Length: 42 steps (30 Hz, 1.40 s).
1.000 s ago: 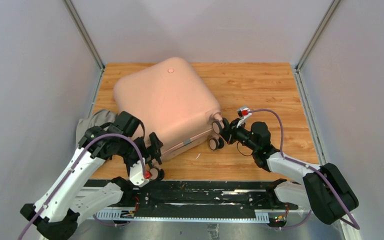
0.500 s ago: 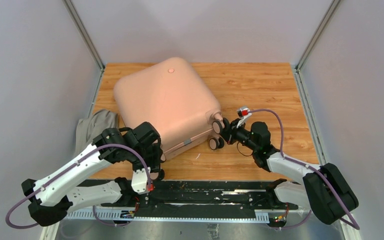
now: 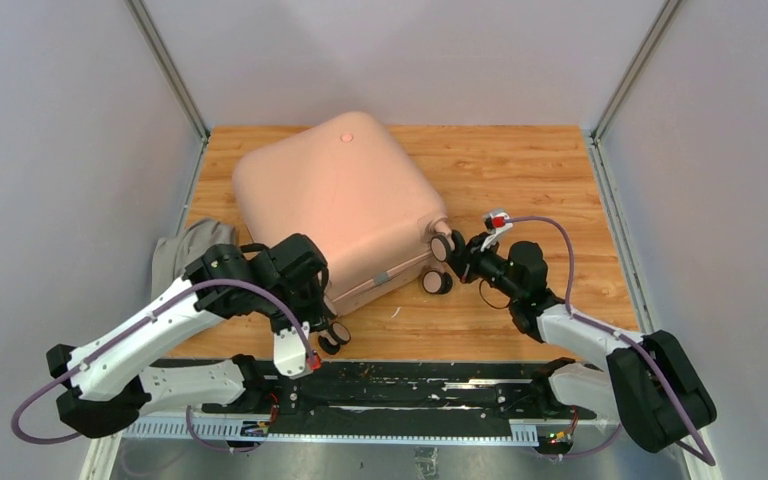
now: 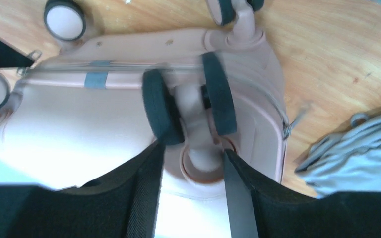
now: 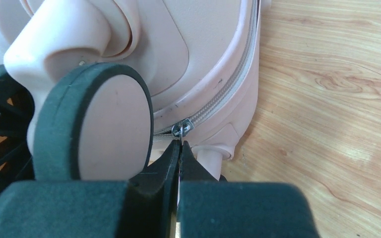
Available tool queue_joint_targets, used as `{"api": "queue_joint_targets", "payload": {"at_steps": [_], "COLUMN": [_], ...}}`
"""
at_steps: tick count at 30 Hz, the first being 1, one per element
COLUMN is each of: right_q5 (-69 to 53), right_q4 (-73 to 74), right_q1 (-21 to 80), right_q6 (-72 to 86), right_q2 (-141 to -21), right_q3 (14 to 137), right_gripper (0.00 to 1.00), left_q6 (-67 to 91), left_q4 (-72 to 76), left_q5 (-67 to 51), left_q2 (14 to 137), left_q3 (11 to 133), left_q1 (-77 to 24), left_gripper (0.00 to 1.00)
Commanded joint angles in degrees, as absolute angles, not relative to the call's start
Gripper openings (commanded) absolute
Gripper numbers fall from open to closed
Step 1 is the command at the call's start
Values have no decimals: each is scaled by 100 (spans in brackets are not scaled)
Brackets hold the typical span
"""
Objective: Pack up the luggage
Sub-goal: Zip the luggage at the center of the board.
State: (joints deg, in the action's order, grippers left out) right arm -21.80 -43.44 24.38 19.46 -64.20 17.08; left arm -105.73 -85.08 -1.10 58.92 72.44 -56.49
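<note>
The pale pink luggage (image 3: 335,200) lies closed and flat on the wooden table, its wheeled end toward me. My left gripper (image 3: 318,303) is at its near-left corner. In the left wrist view the fingers (image 4: 238,198) are closing from both sides of the pink stem (image 4: 198,158) of a black twin wheel (image 4: 161,106). My right gripper (image 3: 463,250) is at the right corner beside another wheel (image 5: 96,124). Its jaws (image 5: 180,145) are shut, the tips pinching the metal zipper pull (image 5: 181,128) on the zip seam.
A grey cloth bundle (image 3: 185,250) lies on the table left of the luggage, close to my left arm; it also shows as the grey cloth (image 4: 357,153) in the left wrist view. Metal posts and grey walls border the wooden table (image 3: 520,170).
My left gripper has begun to close on the near-left wheel stem. The luggage has shifted slightly to the right, and my right gripper moved along with it.
</note>
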Motion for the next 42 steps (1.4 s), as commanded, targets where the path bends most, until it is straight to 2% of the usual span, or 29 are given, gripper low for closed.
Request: {"api": "queue_joint_targets", "payload": {"at_steps": [1,13,14,15,16,26,38,42], "right_q5": [-2097,-2501,-2551,-2635,-2691,-2807,-2874,-2870], "right_q4": [-4759,-5123,-5188,-5268,-5309,-5181,-5098,-5063], "right_q1": [2238,1864,1870,1872,1872,1871,1868,1872], "right_q6": [1854,2110,2167,2223,2265,2278,2309,2311], "right_q2": [-6520,-6787,-6809,-6838,-6864,-6733,-6549,-6525], "right_q3": [1756,1681,1641,1609,1588,1584,1583,1563], "right_gripper": [0,0,0,0,0,0,0,0], "left_q6": [-10808,-10741,-10790,-10824,-10828,-9717,-8353,-7922], "left_q4": [-7664,-7616,-7607,-7589,-7596,-7584,-7629,-7637], "left_q5": [640,490,435,339,217,35,441,509], "left_q2": [5434,5095,5042,5006,5005,6481,7158,7401], "left_q3": [7559,7071,6957,6857,6786,7470,7182,7256], "left_q1": [-5703,-5729,-5738,-5737,-5743,-6393,-6762,-6764], "left_gripper": [0,2,38,88,98,100,100,93]}}
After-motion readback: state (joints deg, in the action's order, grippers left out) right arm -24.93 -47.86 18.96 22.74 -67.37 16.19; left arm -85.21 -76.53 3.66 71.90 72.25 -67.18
